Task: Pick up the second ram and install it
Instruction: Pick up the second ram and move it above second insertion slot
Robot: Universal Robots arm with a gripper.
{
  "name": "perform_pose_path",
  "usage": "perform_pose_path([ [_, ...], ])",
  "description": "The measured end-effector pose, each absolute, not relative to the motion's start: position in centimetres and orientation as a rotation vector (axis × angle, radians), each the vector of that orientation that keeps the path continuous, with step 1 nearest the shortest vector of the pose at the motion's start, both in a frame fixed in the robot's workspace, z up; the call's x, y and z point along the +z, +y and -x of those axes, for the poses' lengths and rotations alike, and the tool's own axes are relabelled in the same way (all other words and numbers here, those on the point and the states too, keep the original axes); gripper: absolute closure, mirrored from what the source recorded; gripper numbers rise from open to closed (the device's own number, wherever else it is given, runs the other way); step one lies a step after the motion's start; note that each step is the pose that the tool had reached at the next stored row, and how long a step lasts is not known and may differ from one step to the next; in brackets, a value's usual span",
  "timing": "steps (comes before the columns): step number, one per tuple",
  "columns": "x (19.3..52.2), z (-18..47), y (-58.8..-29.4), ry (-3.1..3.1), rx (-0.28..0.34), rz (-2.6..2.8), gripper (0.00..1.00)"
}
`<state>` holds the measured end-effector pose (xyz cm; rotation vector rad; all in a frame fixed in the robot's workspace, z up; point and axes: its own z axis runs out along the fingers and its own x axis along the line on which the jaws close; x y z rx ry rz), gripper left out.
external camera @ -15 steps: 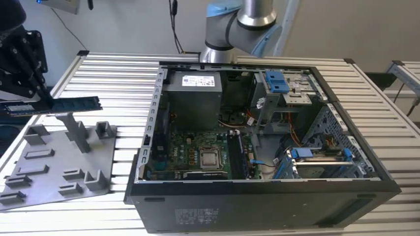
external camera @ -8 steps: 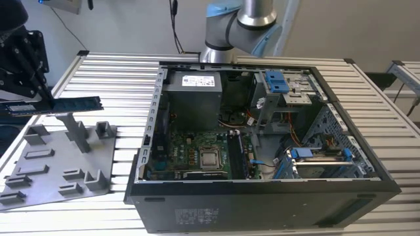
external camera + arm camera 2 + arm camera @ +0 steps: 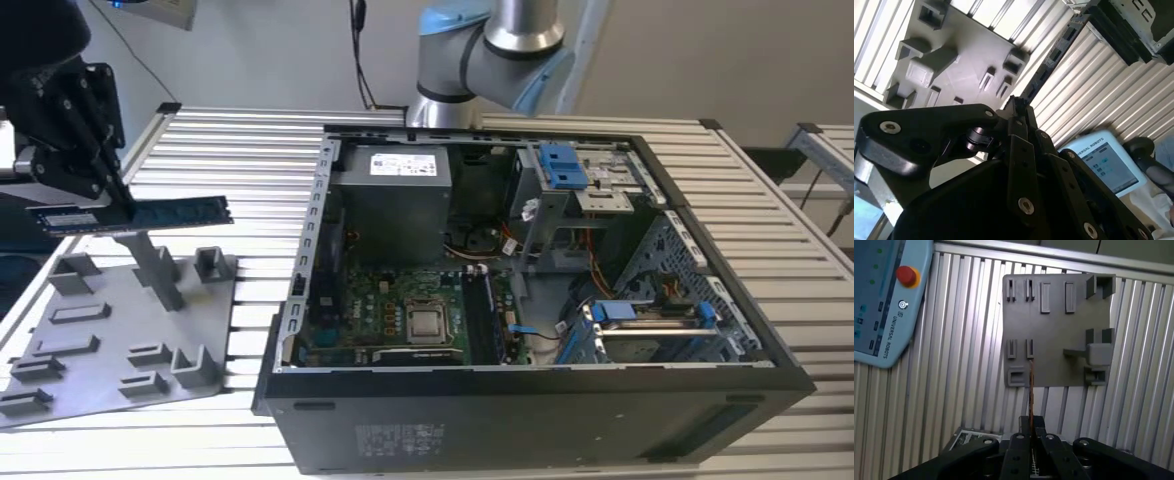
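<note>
The slatted metal table (image 3: pixel 200 140) carried everything, and I place the rest by the grey holder tray (image 3: pixel 80 340) lying on it. To the exterior view's right of the tray, just beside it, stood the open computer case (image 3: pixel 534 420) with its side panel off and the motherboard (image 3: pixel 400 310) exposed on its floor. Beyond the case, well away from the tray, my arm's base joint (image 3: pixel 487 50) rose from the table's far edge. The tray's upright posts and slots also showed in both wrist views (image 3: pixel 964 65) (image 3: pixel 1054 335). A teach pendant (image 3: pixel 879 300) lay on the slats apart from the tray, and it appeared in the second wrist view as well (image 3: pixel 1104 162). My gripper (image 3: pixel 118 205) hung above the tray, clear of its posts, with its fingers clamped on the second ram (image 3: pixel 174 212). I held that stick level, gripped near its middle, with about half of its length reaching toward the case above the tallest post, not touching it. In the first wrist view it ran edge-on as a thin line (image 3: pixel 1031 385) out from my gripper (image 3: pixel 1031 427) over the tray. In the second wrist view it stretched as a dark strip (image 3: pixel 1054 52) from my gripper (image 3: pixel 1016 107) past the tray's edge.
</note>
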<state>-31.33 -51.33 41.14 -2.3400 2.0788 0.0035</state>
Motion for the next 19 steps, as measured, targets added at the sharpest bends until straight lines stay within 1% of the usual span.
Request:
perform_pose_path([
  [10,41.1,28.7,-51.3,2.088,0.003,2.332,0.86],
  [19,40.9,27.9,-51.1,2.163,0.003,2.262,0.86],
])
